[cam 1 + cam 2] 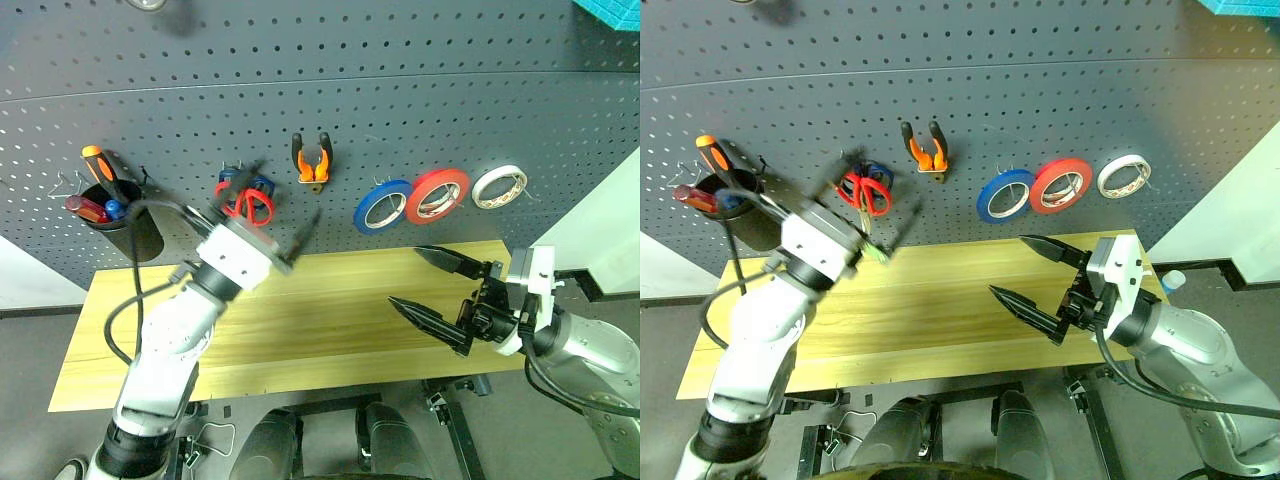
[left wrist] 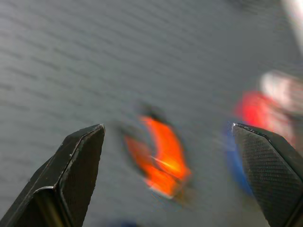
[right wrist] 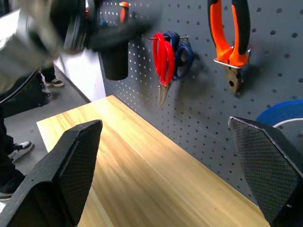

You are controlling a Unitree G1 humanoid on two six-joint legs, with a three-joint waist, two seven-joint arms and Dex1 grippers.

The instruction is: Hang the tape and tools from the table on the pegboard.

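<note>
The dark grey pegboard (image 1: 330,90), dotted with regular rows of small holes, carries everything. The blue tape (image 1: 382,206), a ring with a wide central hole, hangs on a hook just beside a red-orange roll (image 1: 438,195) and a white roll (image 1: 499,186). The orange-and-black pliers (image 1: 312,160) hang with handles up and jaws down. The red-handled scissors (image 3: 163,64) hang with blades pointing down, in front of a blue-handled pair (image 3: 183,52). A black cup (image 1: 128,225) on the board holds a slim red-handled screwdriver (image 1: 85,208) and an orange-and-black one (image 1: 105,172). The light yellowish worktop (image 1: 330,320) lies bare below. The left gripper (image 1: 275,215) is raised before the board near the scissors, fingers spread and empty. The right gripper (image 1: 435,285) hovers over the worktop, spread wide and empty.
</note>
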